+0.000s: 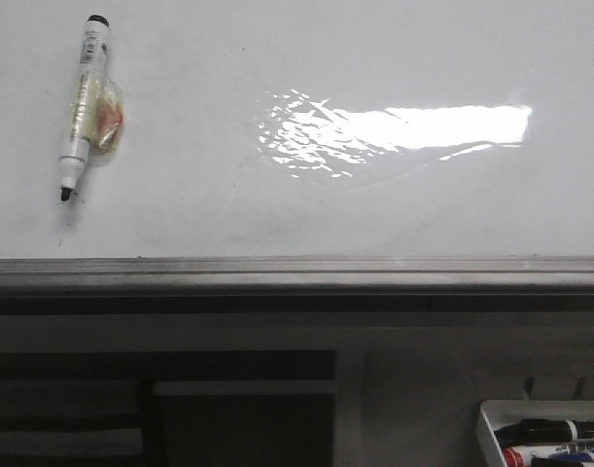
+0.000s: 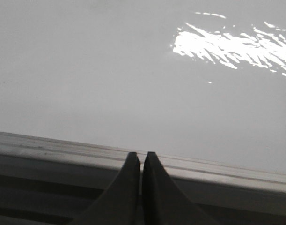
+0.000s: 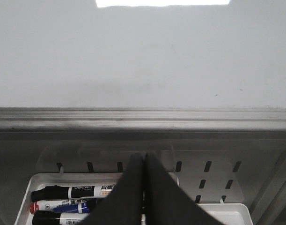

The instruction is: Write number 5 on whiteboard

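Front view: one whiteboard, no digit visible on it; one black-tipped marker at ten o'clock on it; one tray at five o'clock, four markers inside. Left gripper and right gripper: jaws pressed together, empty.
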`<state>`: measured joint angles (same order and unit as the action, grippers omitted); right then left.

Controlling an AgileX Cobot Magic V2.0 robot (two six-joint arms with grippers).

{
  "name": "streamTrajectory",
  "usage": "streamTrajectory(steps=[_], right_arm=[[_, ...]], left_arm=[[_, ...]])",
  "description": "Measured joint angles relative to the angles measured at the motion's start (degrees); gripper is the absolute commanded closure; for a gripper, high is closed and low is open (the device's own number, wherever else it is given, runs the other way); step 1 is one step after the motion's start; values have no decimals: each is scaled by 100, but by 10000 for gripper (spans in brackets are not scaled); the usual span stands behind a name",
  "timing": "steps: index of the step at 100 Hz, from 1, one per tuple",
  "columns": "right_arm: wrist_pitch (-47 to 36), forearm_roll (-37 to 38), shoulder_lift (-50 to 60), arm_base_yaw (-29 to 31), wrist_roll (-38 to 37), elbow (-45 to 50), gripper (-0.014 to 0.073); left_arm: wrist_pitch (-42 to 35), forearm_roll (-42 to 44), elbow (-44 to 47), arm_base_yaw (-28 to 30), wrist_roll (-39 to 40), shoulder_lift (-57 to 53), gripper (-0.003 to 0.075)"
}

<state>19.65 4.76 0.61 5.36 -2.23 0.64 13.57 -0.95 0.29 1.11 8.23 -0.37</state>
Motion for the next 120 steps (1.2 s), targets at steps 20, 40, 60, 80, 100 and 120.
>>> streamTrajectory(steps=[20, 40, 60, 80, 100, 120], right_arm=[[-349, -100, 0, 0, 0, 25, 657], [-822, -100, 0, 0, 0, 25, 657], [-863, -613, 0, 0, 0, 25, 657], [-467, -768, -260, 0, 0, -15, 657], [-323, -780, -1176, 0, 0, -370, 657], [-234, -825, -1837, 0, 0, -667, 657]], left_arm=[[-332, 0, 0, 0, 0, 0, 741], [-587, -10, 0, 0, 0, 0, 741], [-417, -211, -11, 9, 117, 0, 741], [-236, 34, -541, 9, 134, 785, 741], [-643, 805, -1443, -68, 134, 1939, 741], [-1188, 1089, -1565, -216, 134, 2468, 682]])
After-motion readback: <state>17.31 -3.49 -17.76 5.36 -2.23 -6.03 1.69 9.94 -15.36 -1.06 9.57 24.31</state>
